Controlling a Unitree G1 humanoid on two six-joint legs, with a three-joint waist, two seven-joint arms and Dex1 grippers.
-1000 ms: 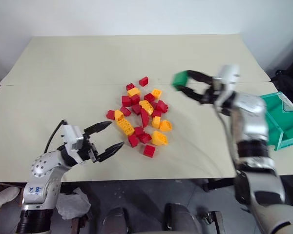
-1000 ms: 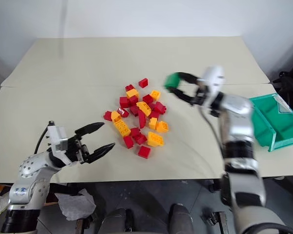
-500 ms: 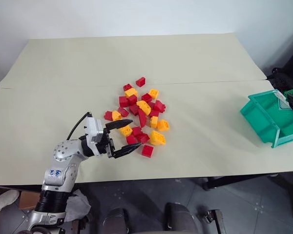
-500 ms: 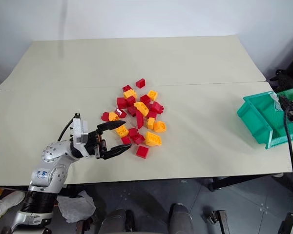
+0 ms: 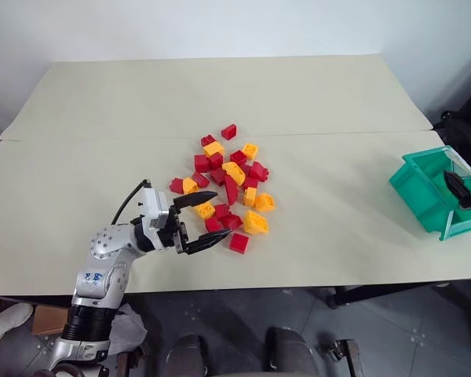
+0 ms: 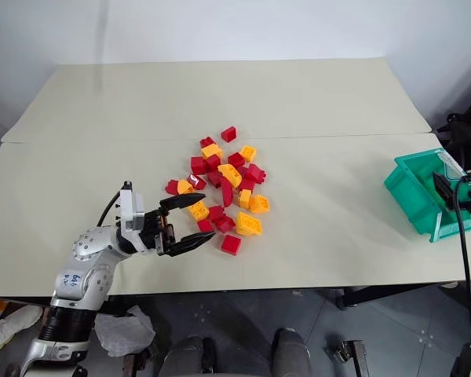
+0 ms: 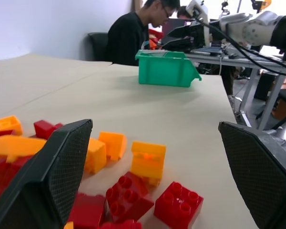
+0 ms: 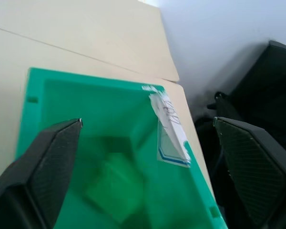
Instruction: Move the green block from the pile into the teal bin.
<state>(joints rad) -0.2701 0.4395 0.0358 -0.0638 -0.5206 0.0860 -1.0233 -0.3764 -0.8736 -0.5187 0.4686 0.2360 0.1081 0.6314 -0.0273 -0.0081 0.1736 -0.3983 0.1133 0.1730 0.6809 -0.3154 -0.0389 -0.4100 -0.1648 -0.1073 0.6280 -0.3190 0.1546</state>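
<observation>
Spanning both eye views, table (image 5: pixel 330 110) of pale board, bare apart from the bricks and bin. Bin (image 5: pixel 424 188) sits at its far right edge, well apart from the pile (image 5: pixel 228 188) in the middle. Bin's inner wall carries a taped label (image 8: pixel 169 121).

Right gripper (image 8: pixel 148 138): fingers spread wide above the bin's mouth, nothing between them, touching nothing. From the head it is just a dark finger (image 6: pixel 442 188) against the bin's right side. Block (image 8: pixel 115 191): a blurred green shape low inside the bin, below my open fingers; whether it lies flat I cannot tell.

Left gripper (image 5: pixel 206 221): also spread open and empty, poised at the near left edge of the pile, tips just beside the nearest red and yellow bricks; contact unclear. Its wrist view looks level across the pile to the bin, with a red brick (image 7: pixel 179 205) closest.

That view alone also shows a seated person (image 7: pixel 133 33) in black behind the bin, beside a cluttered desk (image 7: pixel 229 55). Right wrist view shows the bin's inside closest.
</observation>
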